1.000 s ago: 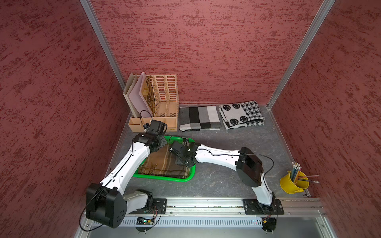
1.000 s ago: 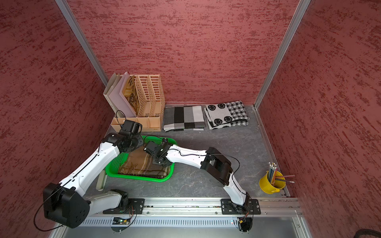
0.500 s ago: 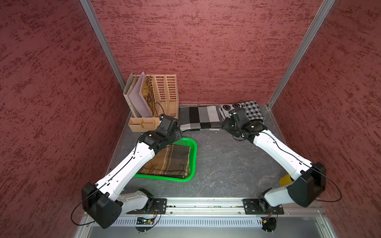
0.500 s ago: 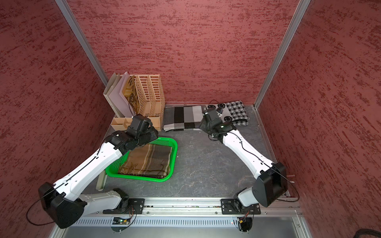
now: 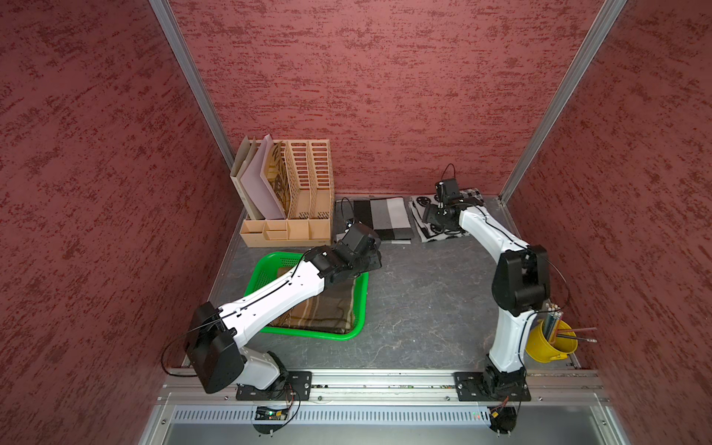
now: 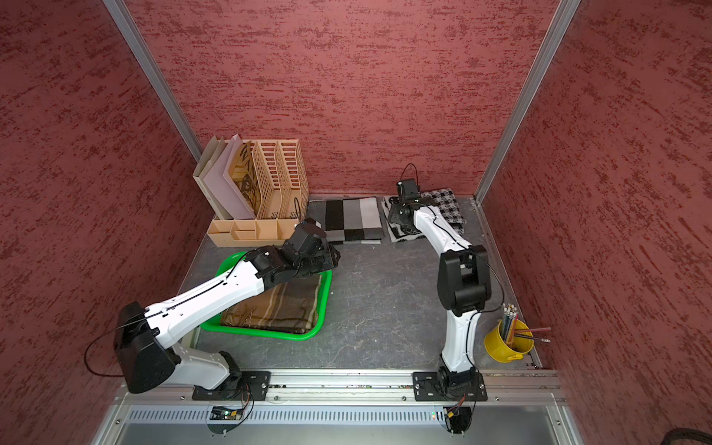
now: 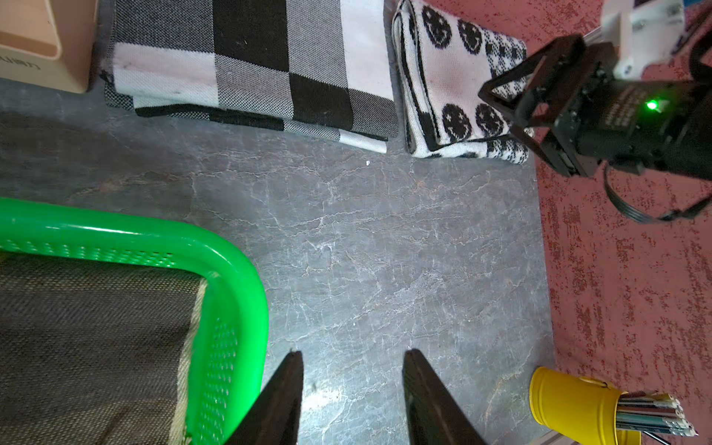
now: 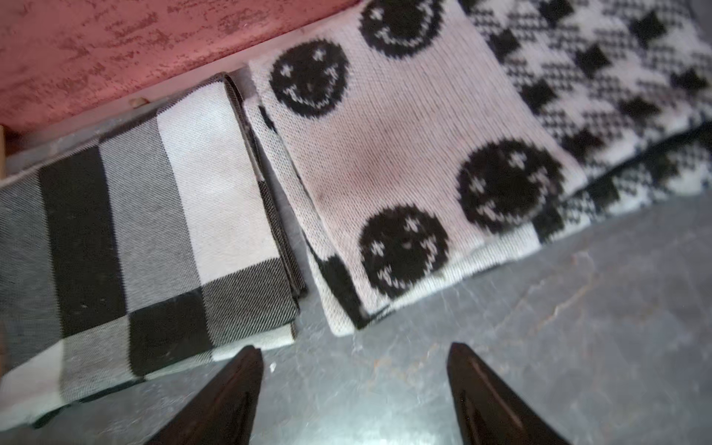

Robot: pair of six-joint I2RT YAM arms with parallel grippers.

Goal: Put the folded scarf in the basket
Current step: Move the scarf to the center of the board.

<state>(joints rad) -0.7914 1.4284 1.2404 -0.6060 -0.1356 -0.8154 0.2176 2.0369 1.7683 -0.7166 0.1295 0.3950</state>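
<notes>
two white-and-black arms work here. the left arm reaches low and forward across the shallow bright green plastic basket. the left gripper is just past the basket's far right corner, over the bare grey stone-look table, its fingers apart and empty. the right arm rises to a high elbow, then bends down toward the back wall. the right gripper hangs over the table just in front of the white knitted scarf with black smiley faces, fingers wide apart, holding nothing.

there are one basket, one tan slotted file organiser, three folded scarves and one small yellow bucket (pencils stand in it).

the brown striped folded scarf lies flat inside the basket, within its rim. the black, grey and white check scarf lies just beside the smiley one along the back wall. open table lies between the basket and the right arm.
</notes>
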